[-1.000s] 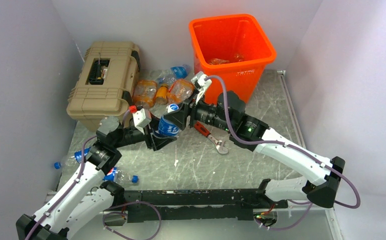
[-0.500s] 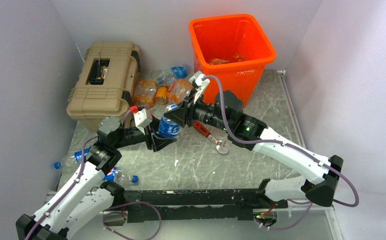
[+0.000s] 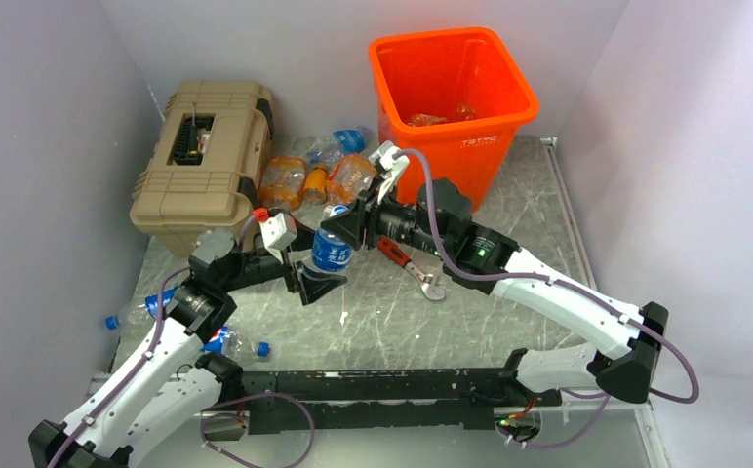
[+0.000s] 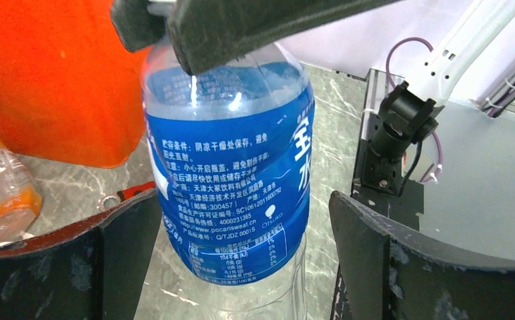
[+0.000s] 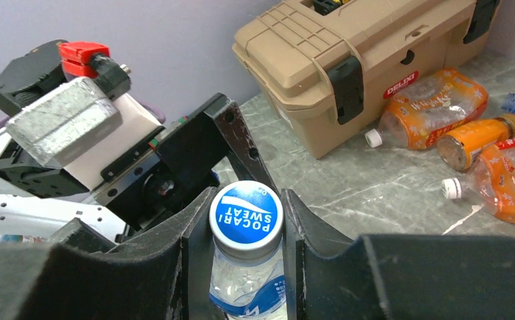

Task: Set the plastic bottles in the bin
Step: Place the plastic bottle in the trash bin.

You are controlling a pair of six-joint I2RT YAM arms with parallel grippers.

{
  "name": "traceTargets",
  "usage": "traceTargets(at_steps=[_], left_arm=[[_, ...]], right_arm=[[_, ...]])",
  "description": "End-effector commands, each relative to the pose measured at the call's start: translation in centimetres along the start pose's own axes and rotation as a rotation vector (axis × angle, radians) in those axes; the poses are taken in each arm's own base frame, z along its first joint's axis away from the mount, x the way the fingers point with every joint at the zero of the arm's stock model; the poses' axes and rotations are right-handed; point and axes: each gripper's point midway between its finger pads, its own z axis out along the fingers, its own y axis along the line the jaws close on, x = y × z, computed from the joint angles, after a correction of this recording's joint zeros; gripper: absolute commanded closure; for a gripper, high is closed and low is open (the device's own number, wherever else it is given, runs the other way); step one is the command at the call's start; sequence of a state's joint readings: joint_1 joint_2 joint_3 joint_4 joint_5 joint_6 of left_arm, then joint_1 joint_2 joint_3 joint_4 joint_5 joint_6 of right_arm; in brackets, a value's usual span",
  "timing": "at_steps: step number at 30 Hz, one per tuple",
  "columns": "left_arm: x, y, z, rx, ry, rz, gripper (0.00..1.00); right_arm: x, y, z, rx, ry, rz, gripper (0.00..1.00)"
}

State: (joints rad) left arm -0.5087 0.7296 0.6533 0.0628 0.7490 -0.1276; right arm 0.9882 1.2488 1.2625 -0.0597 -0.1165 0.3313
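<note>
A clear bottle with a blue label is held upright above mid-table. My right gripper is shut on its blue cap, one finger on each side. My left gripper is open around the bottle's body, and both fingers stand clear of it. The orange bin is at the back right with bottles inside. Orange-tinted bottles lie by the toolbox, and clear ones lie beside my left arm.
A tan ribbed toolbox sits at the back left against the wall. A red-handled wrench lies under my right arm. A clear bottle with a blue cap lies between toolbox and bin. Walls enclose the table on three sides.
My right gripper closed on the bottle's cap. My left gripper then opened and let go of the bottle's body. The bottle now hangs more upright.
</note>
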Motion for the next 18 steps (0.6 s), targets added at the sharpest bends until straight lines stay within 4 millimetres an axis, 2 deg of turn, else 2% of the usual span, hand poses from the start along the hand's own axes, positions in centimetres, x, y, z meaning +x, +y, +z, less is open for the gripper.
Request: traceTargets(at_steps=[1, 4, 6, 9, 14, 18], left_arm=[[-2.6, 0.1, -0.6, -0.048, -0.073, 0.052, 0.01], [-3.2, 0.5, -1.1, -0.096, -0.107, 0.071, 0.01], [-3.6, 0.7, -1.5, -0.129, -0.129, 0.090, 0.00], [-4.4, 1.0, -2.3, -0.177, -0.178, 0.111, 0.01], [-5.4, 2.6, -3.4, -0.305, -0.229, 0.100, 0.01], [-5.5, 3.6, -3.9, -0.373, -0.231, 0.087, 0.00]], right_arm=[[-2.4, 0.7, -0.9, -0.011, -0.087, -0.007, 1.00], [-3.1, 0.0, -1.8, 0.039, -0.111, -0.028, 1.00], [-4.5, -1.0, -3.3, 0.113, -0.149, -0.054, 1.00], [-7.5, -1.7, -6.8, 0.196, -0.236, -0.099, 1.00], [-11.7, -2.3, -11.9, 0.307, -0.346, -0.153, 1.00], [-15.3, -4.3, -15.8, 0.482, -0.483, -0.159, 1.00]])
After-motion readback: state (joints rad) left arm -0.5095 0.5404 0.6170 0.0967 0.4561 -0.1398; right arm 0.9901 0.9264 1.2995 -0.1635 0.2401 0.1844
